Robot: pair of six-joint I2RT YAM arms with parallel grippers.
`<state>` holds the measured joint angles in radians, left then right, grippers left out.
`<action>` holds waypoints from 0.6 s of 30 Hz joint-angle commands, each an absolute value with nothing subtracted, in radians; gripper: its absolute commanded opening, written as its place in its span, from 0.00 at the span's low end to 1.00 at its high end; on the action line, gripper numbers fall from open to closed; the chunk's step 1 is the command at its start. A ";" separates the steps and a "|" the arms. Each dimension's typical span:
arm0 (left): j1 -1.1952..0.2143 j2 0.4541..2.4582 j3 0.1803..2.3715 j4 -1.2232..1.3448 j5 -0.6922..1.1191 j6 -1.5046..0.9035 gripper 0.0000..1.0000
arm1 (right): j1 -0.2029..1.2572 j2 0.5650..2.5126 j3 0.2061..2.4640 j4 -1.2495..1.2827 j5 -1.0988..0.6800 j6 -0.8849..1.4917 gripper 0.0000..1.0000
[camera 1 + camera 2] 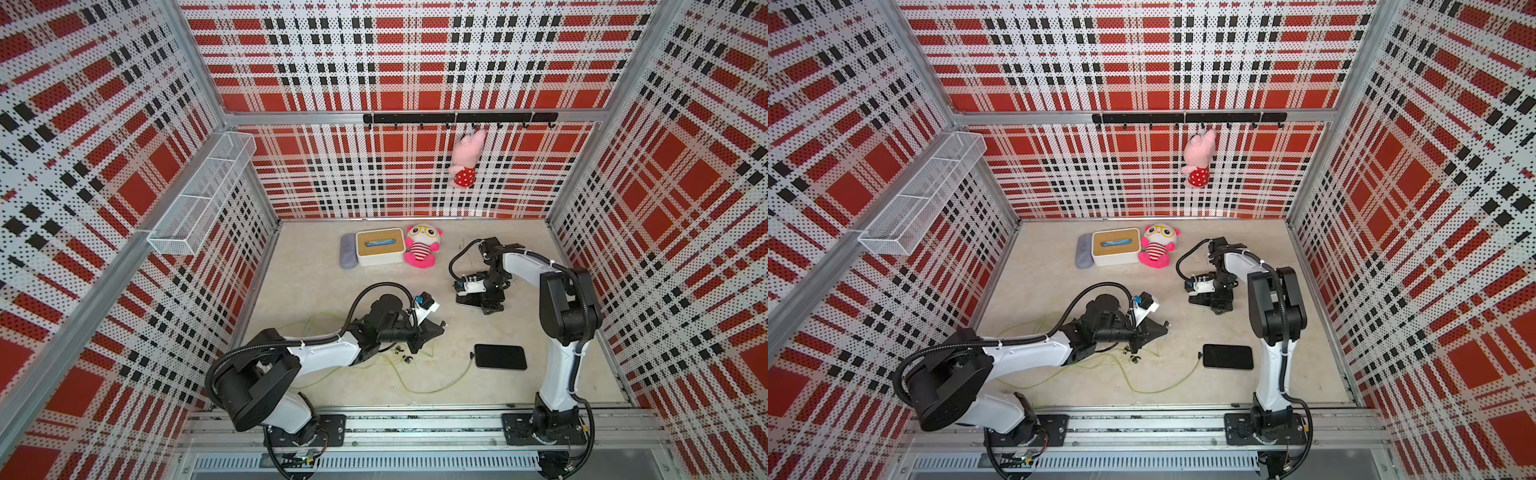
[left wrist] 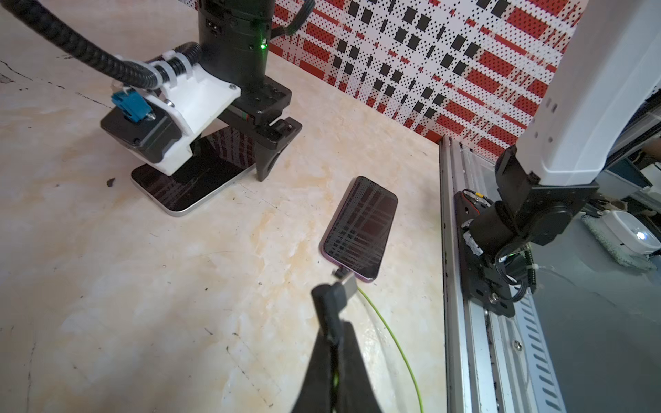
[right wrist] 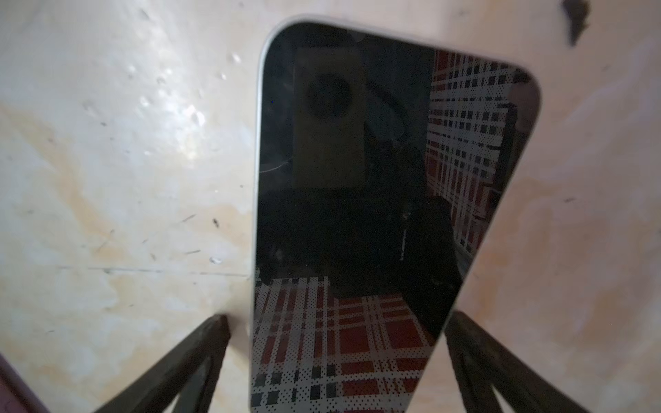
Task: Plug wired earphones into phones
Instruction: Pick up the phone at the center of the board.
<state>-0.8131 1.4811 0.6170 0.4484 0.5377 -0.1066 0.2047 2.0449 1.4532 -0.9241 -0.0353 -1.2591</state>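
The near phone [image 1: 500, 356] seems already plugged, so the left gripper [image 2: 331, 298], clamped on the second plug [image 2: 349, 286], should next carry it to the far silver-edged phone [image 3: 357, 178], which the right gripper [image 3: 336, 318] straddles with fingers apart.

Live on the table [image 1: 316, 274]: one phone near, one far.

The near phone [image 1: 500, 356] is laid beside the right arm's base, with a plug [image 1: 472, 355] at its left end. The earphone cables [image 2: 394, 339] are strewn to its left. A second plug [image 2: 348, 286] is pinched in the left gripper [image 2: 332, 304]. The far phone [image 3: 357, 161] is straddled by the right gripper [image 3: 336, 321], jaws parted. By the far wall, a box [image 1: 380, 246] is flanked by a pouch [image 1: 348, 250] on the left and a plush toy [image 1: 420, 246] on the right.
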 commanded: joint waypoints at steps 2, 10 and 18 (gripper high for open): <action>-0.807 1.488 0.620 0.466 0.534 -0.094 0.00 | 0.215 2.151 1.430 -0.919 -0.055 -1.231 1.00; -0.802 1.509 0.629 0.466 0.539 -0.097 0.00 | 0.211 2.196 1.471 -0.920 -0.077 -1.211 0.91; -0.801 1.501 0.626 0.467 0.530 -0.102 0.00 | 0.210 2.158 1.434 -0.924 -0.099 -1.236 0.75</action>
